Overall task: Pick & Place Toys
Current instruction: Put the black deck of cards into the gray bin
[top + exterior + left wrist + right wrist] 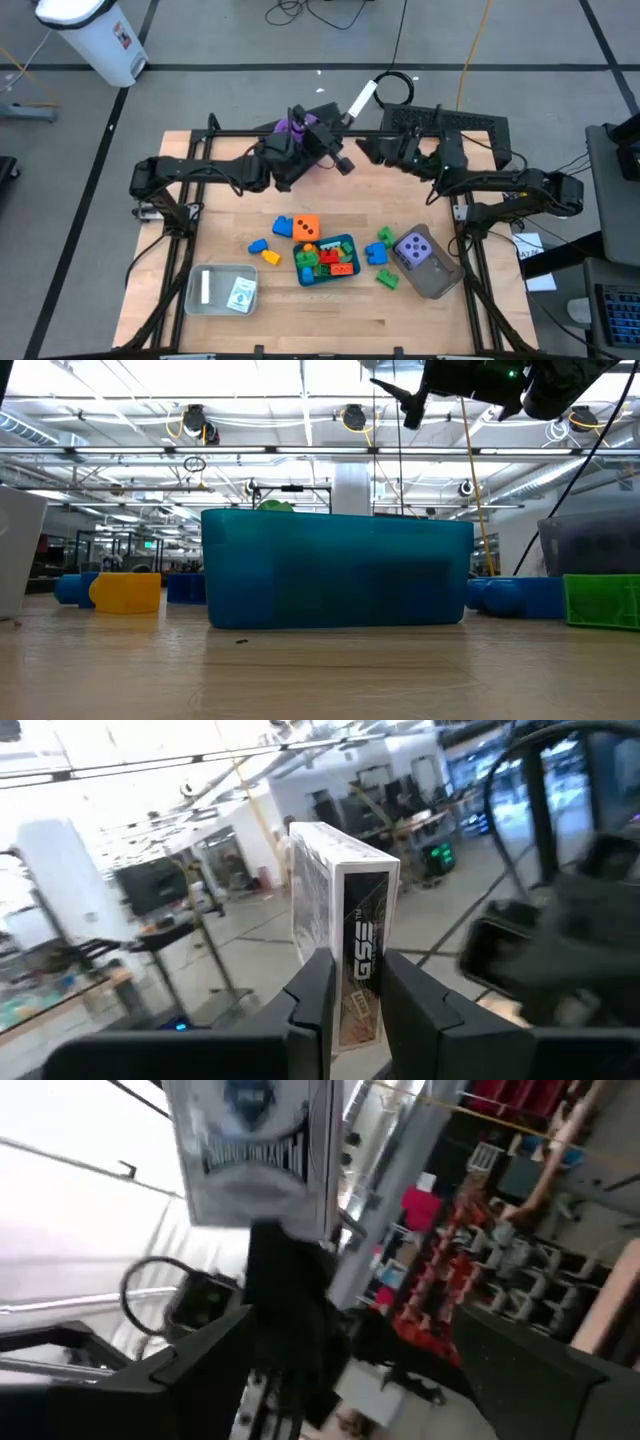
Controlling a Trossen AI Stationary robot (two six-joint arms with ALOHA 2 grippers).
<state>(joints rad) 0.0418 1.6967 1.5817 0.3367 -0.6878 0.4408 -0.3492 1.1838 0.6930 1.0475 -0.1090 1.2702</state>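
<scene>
Two dark jointed arms; black cables along links; left hand (350, 995) fingers black, flat, wedge-shaped.

A large open industrial lab: exposed ceiling trusses (300, 450), taped concrete floor (250, 40), distant workstations.

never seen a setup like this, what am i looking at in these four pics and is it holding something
Two dark robot arms work over a wooden table. One picture looks straight down, one looks level across the tabletop, and two come from cameras on the arms' wrists.

On the table sit a teal tray of bricks, an orange die, a purple die in a grey tray, loose bricks, and a clear tray with a card.

The left gripper, raised at the table's far side, is shut on a box of playing cards. The right gripper faces it, open.
</scene>
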